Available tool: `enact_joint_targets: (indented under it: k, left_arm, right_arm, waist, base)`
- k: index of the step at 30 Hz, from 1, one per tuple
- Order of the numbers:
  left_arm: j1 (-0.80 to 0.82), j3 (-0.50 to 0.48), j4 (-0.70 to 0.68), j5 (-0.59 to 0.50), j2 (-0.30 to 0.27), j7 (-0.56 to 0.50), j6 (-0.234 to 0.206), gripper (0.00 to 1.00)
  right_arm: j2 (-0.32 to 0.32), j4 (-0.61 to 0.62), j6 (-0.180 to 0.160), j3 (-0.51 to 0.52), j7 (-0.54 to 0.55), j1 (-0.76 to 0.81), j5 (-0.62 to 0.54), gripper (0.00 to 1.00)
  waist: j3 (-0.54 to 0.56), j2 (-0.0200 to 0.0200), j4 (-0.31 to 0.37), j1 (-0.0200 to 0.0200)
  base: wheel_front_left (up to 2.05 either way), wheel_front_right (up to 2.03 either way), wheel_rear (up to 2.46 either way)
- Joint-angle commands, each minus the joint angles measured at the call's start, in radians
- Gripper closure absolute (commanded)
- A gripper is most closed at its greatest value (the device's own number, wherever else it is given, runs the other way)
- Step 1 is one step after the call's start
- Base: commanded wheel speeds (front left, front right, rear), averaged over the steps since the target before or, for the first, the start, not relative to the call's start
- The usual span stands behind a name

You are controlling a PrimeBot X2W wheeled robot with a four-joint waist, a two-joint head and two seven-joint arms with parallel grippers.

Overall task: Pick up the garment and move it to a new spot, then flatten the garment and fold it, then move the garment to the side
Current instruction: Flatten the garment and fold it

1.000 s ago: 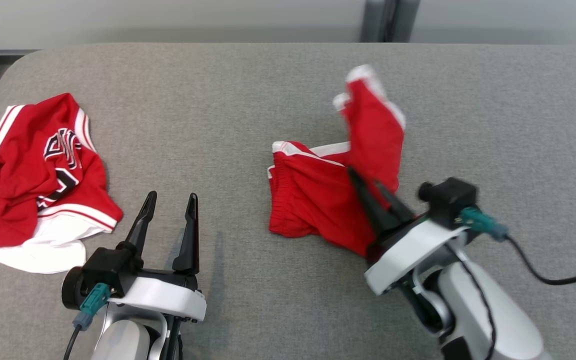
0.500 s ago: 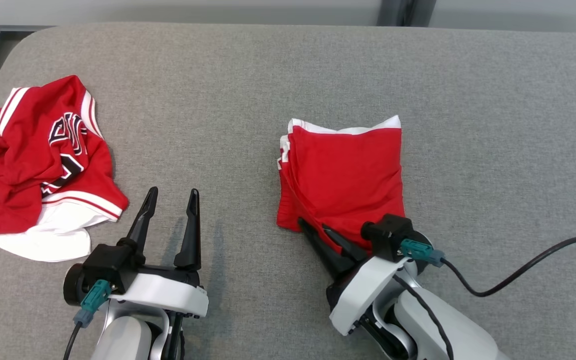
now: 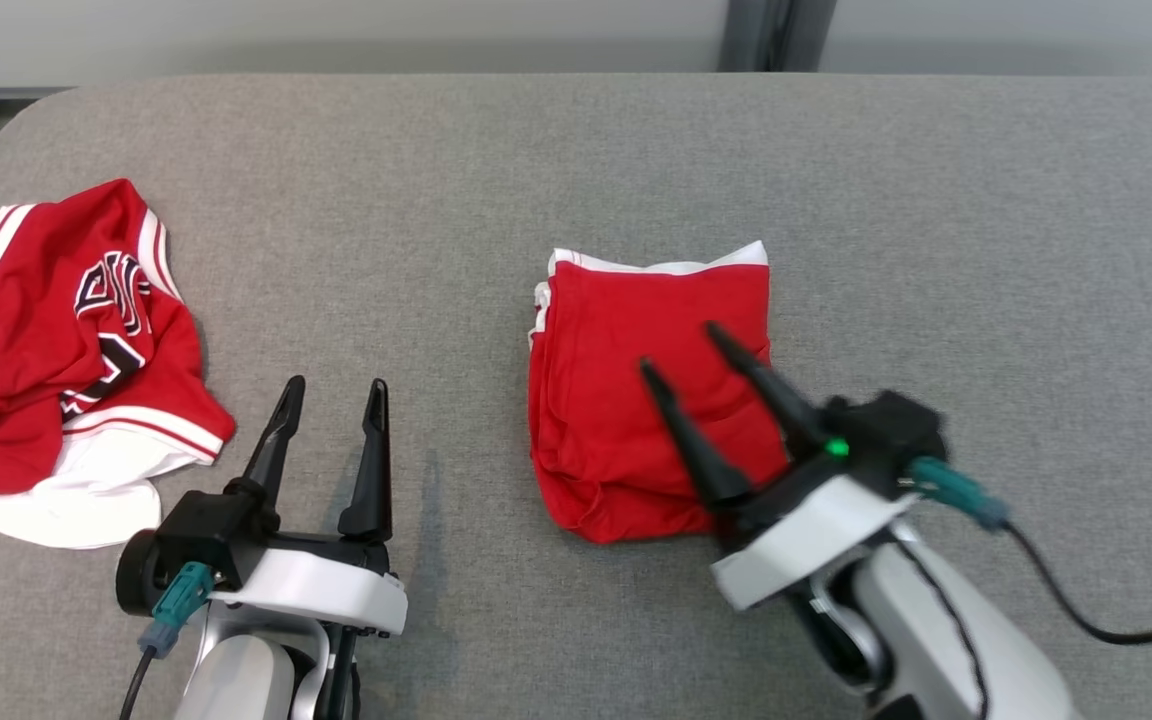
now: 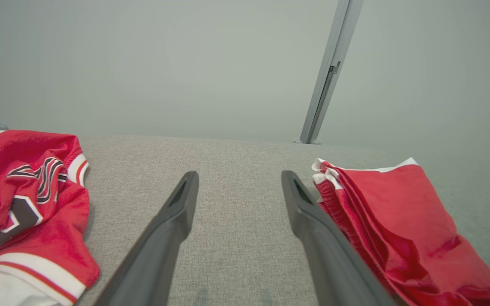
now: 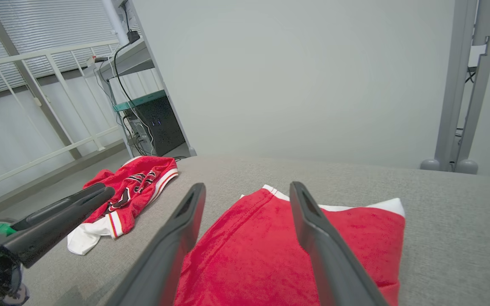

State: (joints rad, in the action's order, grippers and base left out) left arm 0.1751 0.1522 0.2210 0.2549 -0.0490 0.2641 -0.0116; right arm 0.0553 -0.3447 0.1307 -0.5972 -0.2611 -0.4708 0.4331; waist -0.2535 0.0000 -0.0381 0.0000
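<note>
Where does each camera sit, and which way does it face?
Head view: on the head, facing down at the table; left gripper and right gripper show.
Left wrist view: on that wrist, facing along its open fingers across the table.
Right wrist view: on that wrist, facing along its fingers over the shorts.
Shared: all three show shorts and jersey.

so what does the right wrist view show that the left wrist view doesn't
Right wrist view, not the left: the white railing, the dark computer and the open right pincer over the folded shorts. Left wrist view, not the right: the stacked side layers of those shorts. Both: the shorts, the red jersey, the grey table and the open left pincer.
</note>
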Motion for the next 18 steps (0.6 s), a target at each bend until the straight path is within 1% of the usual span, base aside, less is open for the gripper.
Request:
enact_joint_targets:
  k: [1,6,10,11,12,15,18]
  left_arm:
    - [-0.002,-0.01,-0.006,-0.01,-0.004,0.0,-0.005,0.0]
    - [-0.02,-0.034,-0.021,-0.027,-0.011,0.0,-0.007,0.0]
    - [-0.034,-0.054,-0.027,-0.028,-0.02,0.0,-0.005,0.0]
    - [-0.041,-0.058,-0.028,-0.029,-0.021,0.0,-0.004,0.0]
    - [-0.041,-0.058,-0.028,-0.029,-0.021,0.0,-0.004,0.0]
    - [-0.059,-0.066,-0.031,-0.035,-0.03,0.0,-0.007,0.0]
    - [-0.081,-0.067,-0.037,-0.045,-0.042,0.0,-0.009,0.0]
  right_arm:
    - [0.013,0.032,0.0,0.076,-0.005,0.047,-0.031,0.0]
    - [0.019,0.092,0.0,0.281,-0.005,0.146,-0.099,0.0]
    - [0.021,0.121,0.0,0.415,-0.005,0.22,-0.143,0.0]
    - [0.02,0.127,0.0,0.441,-0.005,0.237,-0.153,0.0]
    - [0.02,0.127,0.0,0.441,-0.005,0.237,-0.153,0.0]
    - [0.021,0.14,0.0,0.503,-0.005,0.28,-0.181,0.0]
    - [0.02,0.155,0.0,0.542,-0.001,0.318,-0.206,0.0]
  waist:
    - [0.009,0.0,0.01,0.0]
    - [0.033,0.0,0.029,0.0]
    - [0.056,0.0,0.038,0.0]
    - [0.062,0.0,0.04,0.0]
    - [0.062,0.0,0.04,0.0]
    - [0.08,0.0,0.044,0.0]
    - [0.1,0.0,0.045,0.0]
  base:
    - [0.0,0.0,0.0]
    - [0.0,0.0,0.0]
    - [0.0,0.0,0.0]
    - [0.0,0.0,0.0]
    - [0.0,0.0,0.0]
    - [0.0,0.0,0.0]
    - [0.0,0.0,0.0]
